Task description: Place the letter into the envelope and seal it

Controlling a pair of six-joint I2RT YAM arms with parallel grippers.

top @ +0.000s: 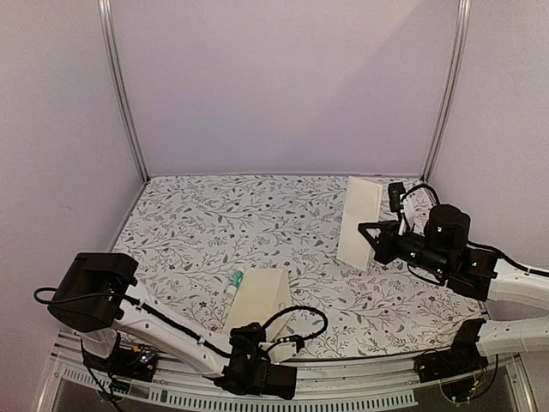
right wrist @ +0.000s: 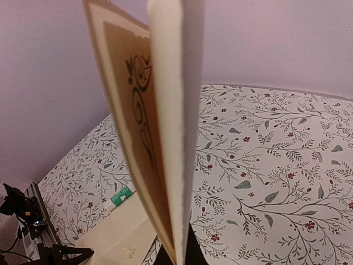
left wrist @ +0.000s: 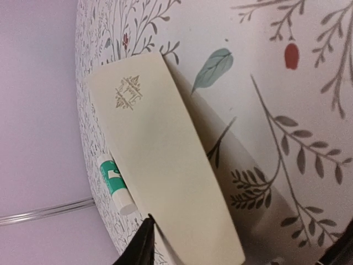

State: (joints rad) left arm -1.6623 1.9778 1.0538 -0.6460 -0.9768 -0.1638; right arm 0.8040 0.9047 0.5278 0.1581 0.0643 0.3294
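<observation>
The cream envelope (top: 260, 296) lies near the table's front edge, its emblem side (left wrist: 128, 93) lifted off the cloth. My left gripper (top: 256, 339) reaches in from the front. In the left wrist view its fingers (left wrist: 142, 243) stand apart on either side of the envelope's (left wrist: 165, 165) near end, one touching its edge. At the right, my right gripper (top: 371, 236) is shut on the folded tan letter (top: 360, 221) and holds it upright above the table. The right wrist view shows the letter (right wrist: 160, 138) edge-on, its dark border visible, and the envelope (right wrist: 110, 237) below.
A green and white glue stick (top: 238, 280) lies against the envelope's far left edge (left wrist: 113, 182). The floral table cloth (top: 257, 215) is bounded by lilac walls and two metal posts (top: 124, 94). A metal rail (top: 360, 390) runs along the front edge.
</observation>
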